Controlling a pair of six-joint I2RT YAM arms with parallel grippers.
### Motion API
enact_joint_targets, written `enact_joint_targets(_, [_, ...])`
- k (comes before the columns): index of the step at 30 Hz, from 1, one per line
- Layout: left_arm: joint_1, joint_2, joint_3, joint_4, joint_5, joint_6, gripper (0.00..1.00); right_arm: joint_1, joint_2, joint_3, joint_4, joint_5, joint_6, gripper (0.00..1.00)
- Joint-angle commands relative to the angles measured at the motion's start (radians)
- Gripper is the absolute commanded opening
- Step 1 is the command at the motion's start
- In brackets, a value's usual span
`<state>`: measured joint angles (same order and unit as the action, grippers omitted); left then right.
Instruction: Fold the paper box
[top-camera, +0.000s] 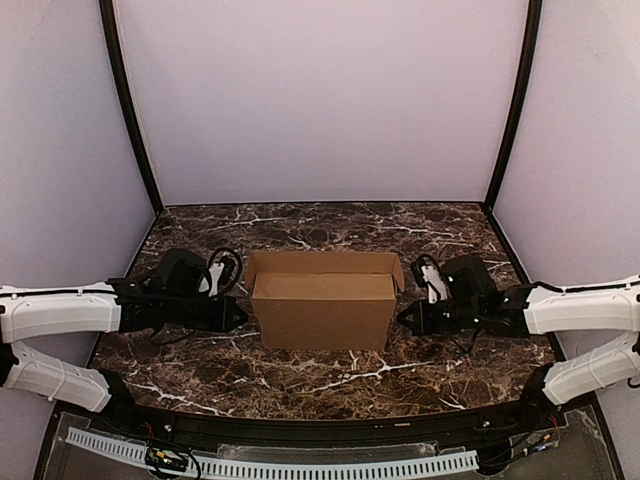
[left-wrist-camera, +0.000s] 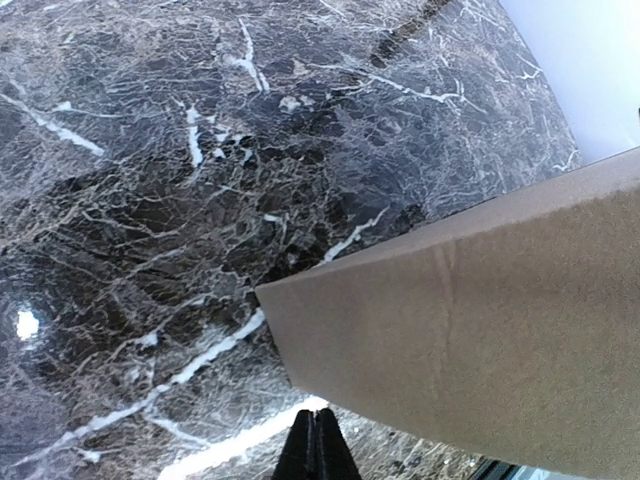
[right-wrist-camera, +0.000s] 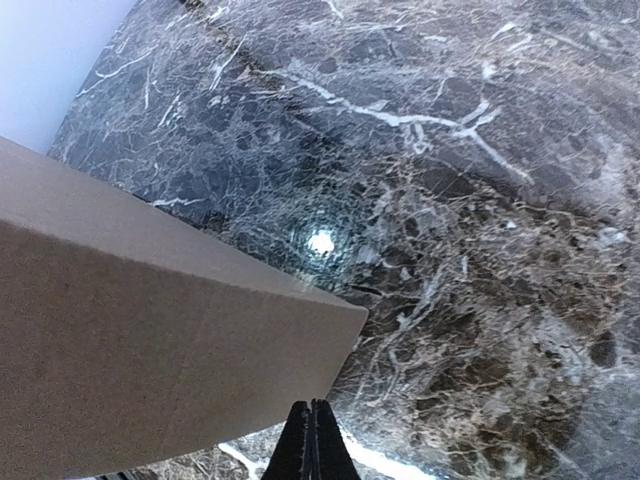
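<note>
My left hand (top-camera: 245, 314) and right hand (top-camera: 401, 319), both pinched together, flank the paper box (top-camera: 322, 310). Recommend equal opposing pressure so it cannot skid on the bench (top-camera: 300, 385).

No readable text, label, brand, number or sign is showing in any view. The paper box (top-camera: 322, 310) is showing only plain brown cardboard on its visible faces.

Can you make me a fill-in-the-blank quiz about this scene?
The box is plain ____ cardboard.
It stands ____ the left gripper and the right gripper.
Both have their jaws ____, holding nothing.
The table looks like dark ____ with white veins.
Missing words: brown; between; shut; marble.
</note>
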<state>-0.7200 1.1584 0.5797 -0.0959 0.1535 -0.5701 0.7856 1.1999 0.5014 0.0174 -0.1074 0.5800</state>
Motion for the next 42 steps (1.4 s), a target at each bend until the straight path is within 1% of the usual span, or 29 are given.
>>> enact_joint_targets(1, [0.0,-0.06,0.093,-0.222,-0.122,0.066,0.07,0.007,-0.074,0.093,-0.217,0.187,-0.076,0.03])
enact_joint_targets(2, [-0.001,-0.069,0.109,-0.281,-0.132,0.087,0.11,0.006,-0.1,0.112,-0.258,0.217,-0.098,0.06])
enact_joint_targets(3, [0.0,-0.088,0.145,-0.306,-0.178,0.098,0.21,0.005,-0.13,0.133,-0.291,0.239,-0.113,0.1])
enact_joint_targets(4, [-0.001,-0.096,0.164,-0.357,-0.196,0.119,0.26,0.004,-0.169,0.151,-0.317,0.257,-0.131,0.13])
enact_joint_targets(5, [-0.001,-0.109,0.206,-0.4,-0.227,0.131,0.35,0.005,-0.197,0.174,-0.34,0.263,-0.147,0.17])
enact_joint_targets(6, [-0.001,-0.112,0.248,-0.42,-0.254,0.152,0.39,0.004,-0.224,0.196,-0.359,0.269,-0.161,0.19])
enact_joint_targets(7, [-0.001,-0.115,0.269,-0.459,-0.266,0.162,0.48,0.004,-0.245,0.218,-0.375,0.271,-0.173,0.22])
enact_joint_targets(8, [-0.001,-0.115,0.311,-0.476,-0.29,0.177,0.54,0.003,-0.264,0.241,-0.388,0.266,-0.186,0.25])
enact_joint_targets(9, [-0.001,-0.114,0.328,-0.5,-0.298,0.186,0.63,0.002,-0.274,0.263,-0.402,0.259,-0.199,0.27])
enact_joint_targets(10, [-0.001,-0.113,0.359,-0.509,-0.314,0.201,0.67,0.002,-0.28,0.287,-0.416,0.25,-0.209,0.29])
enact_joint_targets(11, [-0.001,-0.114,0.374,-0.521,-0.322,0.216,0.75,0.002,-0.284,0.309,-0.43,0.239,-0.219,0.3])
enact_joint_targets(13, [-0.001,-0.114,0.416,-0.539,-0.342,0.234,0.84,0.001,-0.29,0.35,-0.452,0.215,-0.235,0.34])
enact_joint_targets(14, [-0.001,-0.113,0.447,-0.545,-0.351,0.24,0.9,0.001,-0.295,0.365,-0.46,0.203,-0.24,0.35])
enact_joint_targets(16, [-0.001,-0.113,0.489,-0.559,-0.35,0.255,0.97,0.001,-0.304,0.39,-0.466,0.175,-0.246,0.37])
enact_joint_targets(19, [-0.001,-0.125,0.521,-0.538,-0.318,0.276,0.99,0.001,-0.309,0.423,-0.467,0.116,-0.262,0.41])
enact_joint_targets(22, [0.0,-0.128,0.539,-0.51,-0.252,0.296,0.99,0.001,-0.301,0.447,-0.467,0.068,-0.274,0.41])
enact_joint_targets(23, [0.0,-0.126,0.542,-0.499,-0.24,0.306,0.97,0.001,-0.294,0.454,-0.468,0.054,-0.276,0.41])
enact_joint_targets(24, [-0.001,-0.12,0.545,-0.495,-0.219,0.31,0.91,0.002,-0.287,0.458,-0.468,0.04,-0.277,0.41])
enact_joint_targets(25, [-0.001,-0.117,0.546,-0.489,-0.21,0.316,0.87,0.001,-0.28,0.462,-0.468,0.027,-0.278,0.38])
enact_joint_targets(26, [-0.001,-0.11,0.547,-0.486,-0.188,0.319,0.78,0.001,-0.27,0.465,-0.469,0.018,-0.279,0.35])
enact_joint_targets(27, [-0.001,-0.106,0.548,-0.485,-0.178,0.318,0.72,0.002,-0.264,0.468,-0.47,0.008,-0.278,0.32])
enact_joint_targets(29, [-0.001,-0.089,0.555,-0.495,-0.139,0.316,0.43,0.001,-0.25,0.471,-0.47,-0.012,-0.278,0.23])
enact_joint_targets(30, [-0.001,-0.076,0.557,-0.502,-0.125,0.314,0.37,0.001,-0.244,0.471,-0.47,-0.024,-0.276,0.2])
enact_joint_targets(31, [-0.001,-0.071,0.557,-0.505,-0.099,0.312,0.27,0.001,-0.239,0.47,-0.469,-0.032,-0.274,0.16])
enact_joint_targets(33, [-0.001,-0.058,0.556,-0.505,-0.061,0.309,0.2,0.001,-0.23,0.47,-0.468,-0.05,-0.272,0.12])
enact_joint_targets(35, [-0.001,-0.051,0.553,-0.499,-0.033,0.303,0.16,0.002,-0.221,0.47,-0.468,-0.06,-0.269,0.08])
enact_joint_targets(37, [-0.001,-0.046,0.553,-0.493,-0.021,0.301,0.11,0.001,-0.216,0.467,-0.465,-0.062,-0.267,0.04])
enact_joint_targets(39, [-0.001,-0.043,0.552,-0.492,-0.018,0.301,0.04,0.001,-0.209,0.463,-0.462,-0.057,-0.266,0.0])
enact_joint_targets(42, [-0.001,-0.035,0.555,-0.504,-0.034,0.303,0.01,0.001,-0.189,0.461,-0.467,-0.035,-0.265,0.0])
